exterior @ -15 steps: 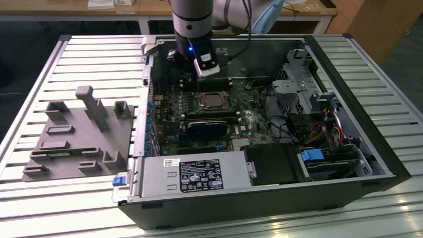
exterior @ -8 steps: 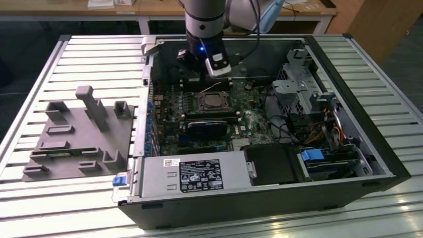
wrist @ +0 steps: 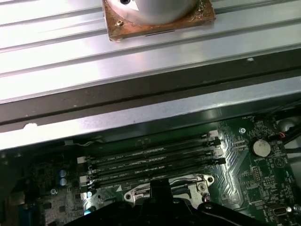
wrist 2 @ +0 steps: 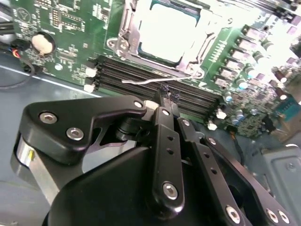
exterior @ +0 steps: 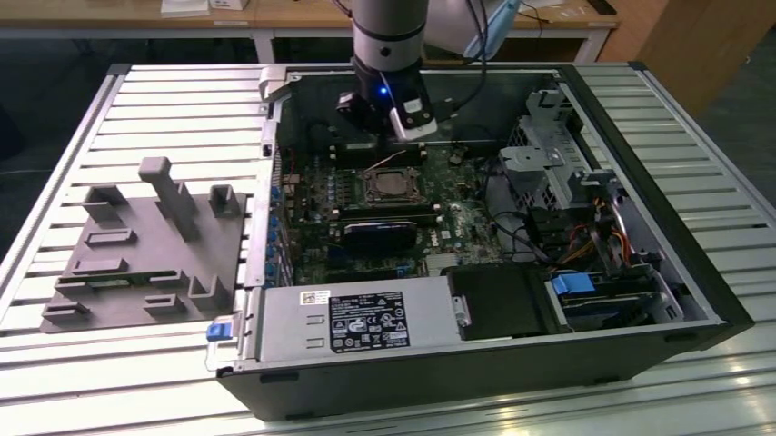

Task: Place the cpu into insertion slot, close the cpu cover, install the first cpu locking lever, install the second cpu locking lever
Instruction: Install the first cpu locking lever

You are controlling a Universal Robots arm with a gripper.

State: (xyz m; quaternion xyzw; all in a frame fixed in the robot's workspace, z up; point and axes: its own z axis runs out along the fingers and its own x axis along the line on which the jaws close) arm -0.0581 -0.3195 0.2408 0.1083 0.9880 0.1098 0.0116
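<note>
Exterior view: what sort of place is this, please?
Probably a robotics lab or workshop. An open computer case lies on a slatted metal table, a robot arm reaches into it, and wooden desks stand behind.

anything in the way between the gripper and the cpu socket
Nothing foreign that shows. In the second wrist view the gripper hangs over the memory slots, right beside the insertion slot, where the cpu sits framed by the cpu cover. Only a thin wire locking lever runs across between the gripper and that slot.
</note>
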